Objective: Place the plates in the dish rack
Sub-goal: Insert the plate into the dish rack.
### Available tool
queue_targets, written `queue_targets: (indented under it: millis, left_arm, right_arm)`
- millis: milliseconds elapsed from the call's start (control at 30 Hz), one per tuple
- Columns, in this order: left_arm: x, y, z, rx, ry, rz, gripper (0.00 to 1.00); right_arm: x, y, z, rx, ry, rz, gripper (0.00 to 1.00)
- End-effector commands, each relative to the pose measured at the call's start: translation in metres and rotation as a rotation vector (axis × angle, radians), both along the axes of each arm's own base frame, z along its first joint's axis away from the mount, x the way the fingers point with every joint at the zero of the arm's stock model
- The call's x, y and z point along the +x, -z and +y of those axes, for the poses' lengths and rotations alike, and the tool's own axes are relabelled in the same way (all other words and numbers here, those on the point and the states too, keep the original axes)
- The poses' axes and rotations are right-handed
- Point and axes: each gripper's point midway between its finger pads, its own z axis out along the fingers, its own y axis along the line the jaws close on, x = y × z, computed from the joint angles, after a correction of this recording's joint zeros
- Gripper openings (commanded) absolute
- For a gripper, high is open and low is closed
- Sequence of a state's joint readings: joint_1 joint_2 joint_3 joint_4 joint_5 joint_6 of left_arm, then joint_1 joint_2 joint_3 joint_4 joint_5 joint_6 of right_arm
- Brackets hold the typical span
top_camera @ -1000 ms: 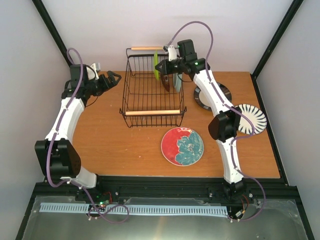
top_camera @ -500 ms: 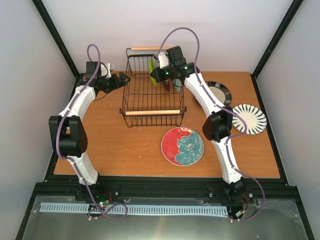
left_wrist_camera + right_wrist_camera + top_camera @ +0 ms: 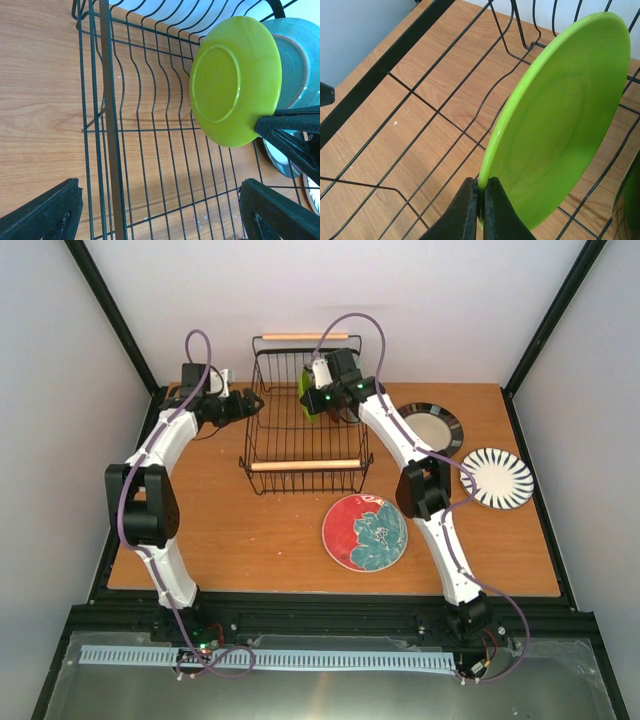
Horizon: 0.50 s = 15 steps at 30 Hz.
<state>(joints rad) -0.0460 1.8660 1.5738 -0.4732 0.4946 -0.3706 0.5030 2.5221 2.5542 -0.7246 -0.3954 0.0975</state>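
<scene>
Top external: fixed high above and behind the near edge of the table (image 3: pixel 250 540), looking down on the whole top. Left wrist: close, just outside the left wall of the dish rack (image 3: pixel 111 125), facing in. Right wrist: closer still, inside the rack. All three share the lime green plate (image 3: pixel 235 80) (right wrist: obliquely, from its rim)

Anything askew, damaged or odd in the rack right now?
Nothing stands out. The lime green plate stands on edge inside the dish rack, its rim pinched by the right gripper. The mint plate beside it stands upright too, with no visible damage.
</scene>
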Motion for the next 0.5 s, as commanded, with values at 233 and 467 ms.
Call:
queue_targets:
  millis: [233, 467]
  left_arm:
    - [0.008, -0.003, 0.003, 0.045, 0.006, -0.024, 0.87]
    - [0.006, -0.002, 0.005, 0.06, 0.005, -0.022, 0.88]
  right_arm:
    - [0.023, -0.013, 0.008, 0.056, 0.011, -0.105, 0.03]
    - [0.034, -0.003, -0.006, 0.039, 0.04, -0.098, 0.03]
